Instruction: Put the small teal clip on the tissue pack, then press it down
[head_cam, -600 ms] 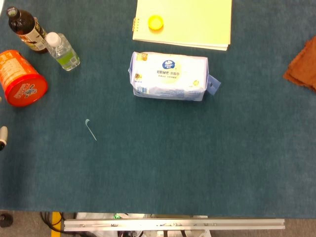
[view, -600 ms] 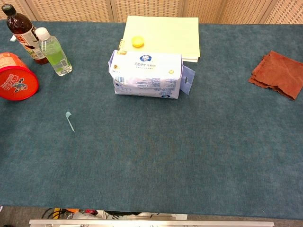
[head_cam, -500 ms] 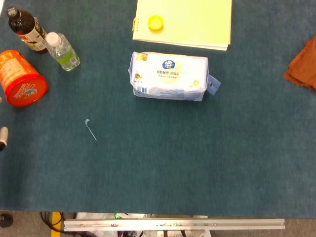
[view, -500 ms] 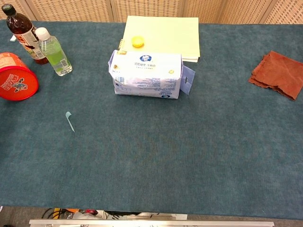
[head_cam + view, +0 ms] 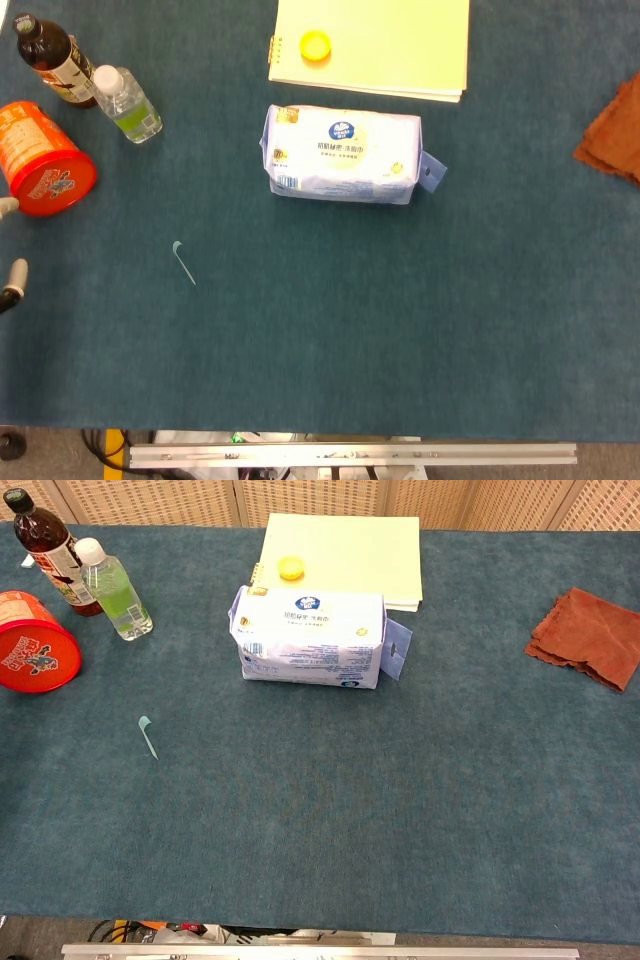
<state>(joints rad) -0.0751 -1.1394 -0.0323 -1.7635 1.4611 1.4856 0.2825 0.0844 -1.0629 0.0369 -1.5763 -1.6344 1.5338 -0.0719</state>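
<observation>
Lying flat on the teal tabletop point(image 5: 330, 330): clip point(image 5: 183, 262), thin, pale teal, hooked at its far end, well left of and nearer than the tissue pack point(image 5: 342, 155). Pack: white-blue, label up, notebook point(image 5: 385, 45) with yellow cap point(image 5: 316, 45) just behind. Left edge: red can point(image 5: 42, 160), two bottles point(image 5: 125, 103). Right edge: rust cloth point(image 5: 612, 135). Left hand point(image 5: 10, 285) only a sliver at the frame edge, grip undeterminable; right hand unseen. Bare carpet surrounds the clip.

Lab-style test bench, teal felt table point(image 5: 330, 810), aluminium rail point(image 5: 350, 455), woven partition panels point(image 5: 150, 500)
</observation>
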